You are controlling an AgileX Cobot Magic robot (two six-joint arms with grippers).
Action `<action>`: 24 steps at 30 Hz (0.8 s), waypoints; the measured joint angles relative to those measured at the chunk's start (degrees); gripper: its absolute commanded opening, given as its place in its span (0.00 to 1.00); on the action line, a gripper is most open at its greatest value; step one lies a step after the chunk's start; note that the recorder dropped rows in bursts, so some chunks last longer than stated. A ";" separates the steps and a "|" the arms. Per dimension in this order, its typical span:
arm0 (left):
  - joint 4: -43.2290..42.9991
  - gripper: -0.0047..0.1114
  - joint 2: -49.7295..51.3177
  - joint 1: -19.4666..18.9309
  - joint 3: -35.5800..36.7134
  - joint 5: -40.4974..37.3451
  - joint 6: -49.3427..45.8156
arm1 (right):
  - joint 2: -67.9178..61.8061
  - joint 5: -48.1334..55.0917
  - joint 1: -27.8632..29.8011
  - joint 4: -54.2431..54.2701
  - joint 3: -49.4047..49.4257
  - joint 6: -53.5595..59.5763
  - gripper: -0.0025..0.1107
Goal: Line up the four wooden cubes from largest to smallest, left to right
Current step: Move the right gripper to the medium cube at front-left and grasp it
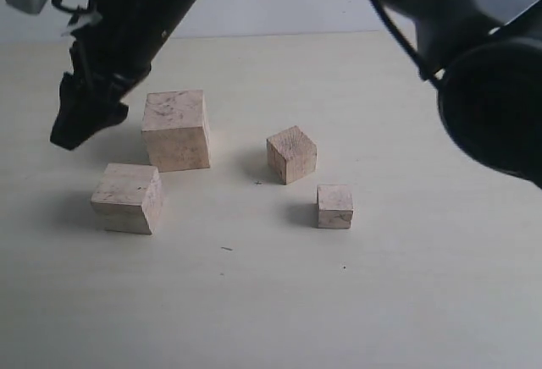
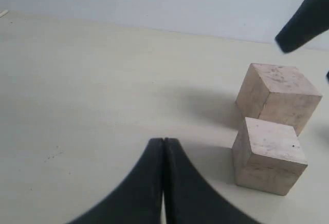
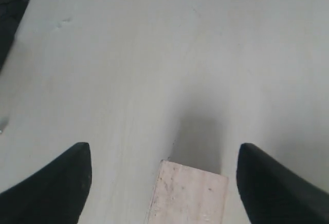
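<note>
Right tool (image 2: 163, 143), partly open, hangs near the largest cube (image 1: 176, 129).

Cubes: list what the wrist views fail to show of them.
- Right wrist view: the frame edge cuts off the cube seen between the open right hand's fingers; which of the four, unclear.
- Left wrist view: only a bigger cube and a smaller cube show; the other two lie outside the frame.

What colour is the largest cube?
The largest cube is pale beige wood with faint brownish flecks; the exterior view shows it best.
</note>
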State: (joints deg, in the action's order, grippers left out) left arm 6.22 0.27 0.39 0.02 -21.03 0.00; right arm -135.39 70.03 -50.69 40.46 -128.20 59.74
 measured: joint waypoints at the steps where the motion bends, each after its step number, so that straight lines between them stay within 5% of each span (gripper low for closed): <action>1: 0.00 0.04 0.00 0.00 0.00 0.00 0.00 | -0.87 0.00 -0.12 -0.14 0.00 0.00 0.68; 24: 0.00 0.04 0.00 0.00 0.00 0.00 0.00 | -5.01 -5.00 -8.61 -27.75 0.00 -15.02 0.68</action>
State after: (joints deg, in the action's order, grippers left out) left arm 6.22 0.27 0.39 0.02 -21.03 0.00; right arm -140.40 65.02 -59.30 12.72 -128.20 44.72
